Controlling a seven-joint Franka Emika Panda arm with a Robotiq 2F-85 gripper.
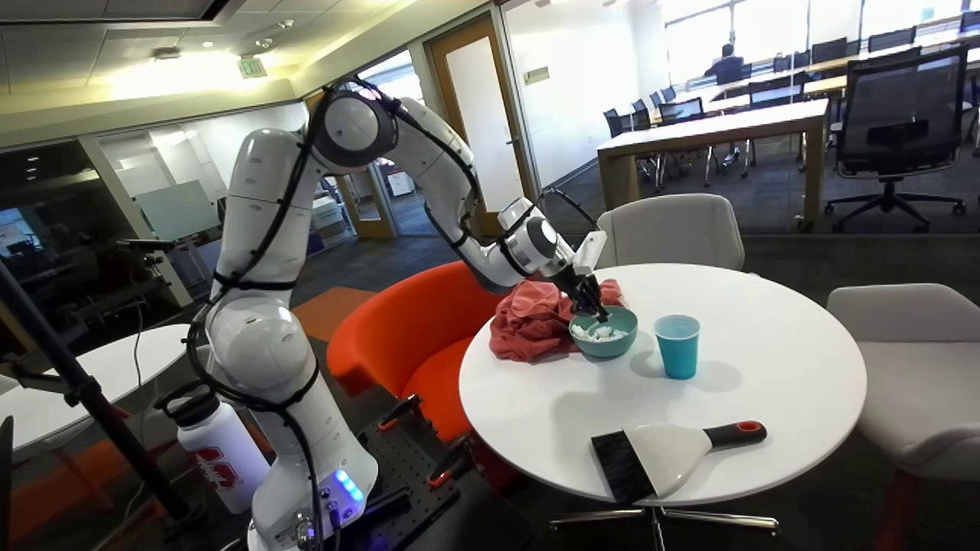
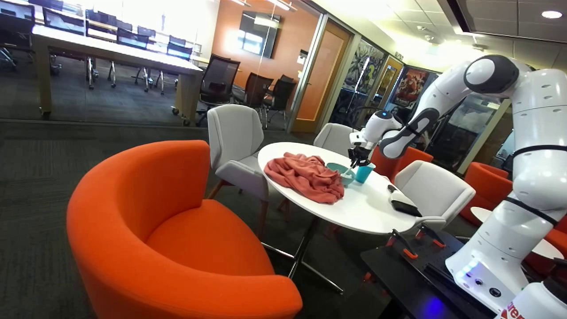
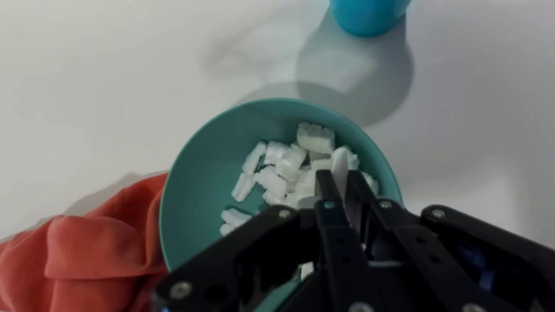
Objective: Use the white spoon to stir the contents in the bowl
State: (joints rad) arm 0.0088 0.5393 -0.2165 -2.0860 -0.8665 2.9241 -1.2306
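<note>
The teal-green bowl (image 1: 603,348) stands upright on the white table and shows in both exterior views (image 2: 349,180). It holds several white chunks (image 3: 277,173). My gripper (image 3: 340,175) is over the right part of the bowl in the wrist view, with its fingers closed on the white spoon (image 3: 339,160). The spoon points down among the chunks; most of it is hidden by the fingers. In an exterior view the spoon (image 2: 348,170) slants down from the gripper (image 2: 357,162) into the bowl. In an exterior view the fingertips (image 1: 599,314) are a little above the bowl's rim.
A bright cyan cup (image 1: 678,350) stands beside the bowl; its base shows in the wrist view (image 3: 368,17). A crumpled red cloth (image 2: 305,177) lies against the bowl's other side. A wide brush (image 1: 668,458) with a black, red-ended handle lies near the table edge.
</note>
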